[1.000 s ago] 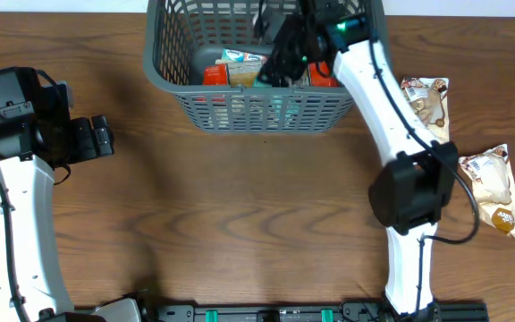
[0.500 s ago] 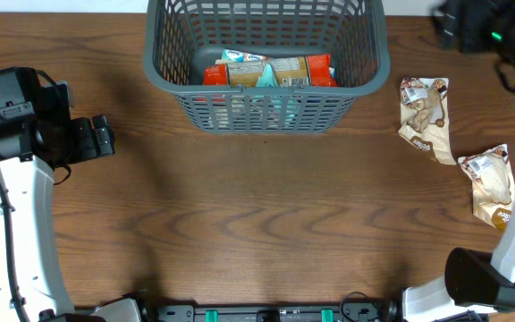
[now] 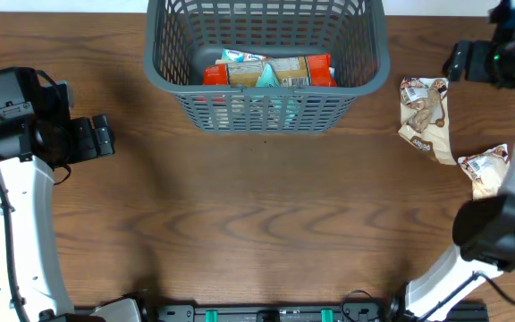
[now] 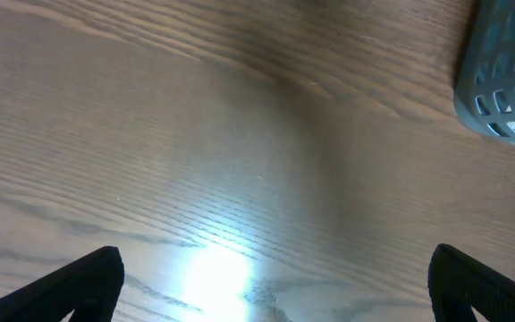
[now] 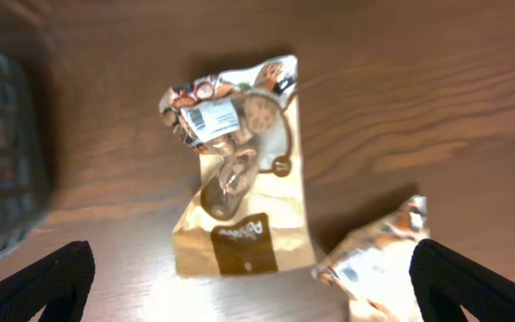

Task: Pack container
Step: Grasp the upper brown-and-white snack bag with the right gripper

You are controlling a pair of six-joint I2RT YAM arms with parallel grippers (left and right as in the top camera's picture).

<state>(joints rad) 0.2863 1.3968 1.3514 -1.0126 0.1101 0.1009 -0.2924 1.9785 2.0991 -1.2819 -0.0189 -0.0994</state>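
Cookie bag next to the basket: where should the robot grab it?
Probably across its narrow middle, coming straight down. The cookie bag lies flat on the table, long and thin, so the open right gripper can straddle its two long edges.

My container [image 3: 240, 112] is a big dark grey basket with slotted lattice walls and a thick rolled rim, standing upright at the far middle of the surface [image 3: 257, 215]. Orange, white and tan snack packets [image 3: 271, 70] lie inside along its near wall.
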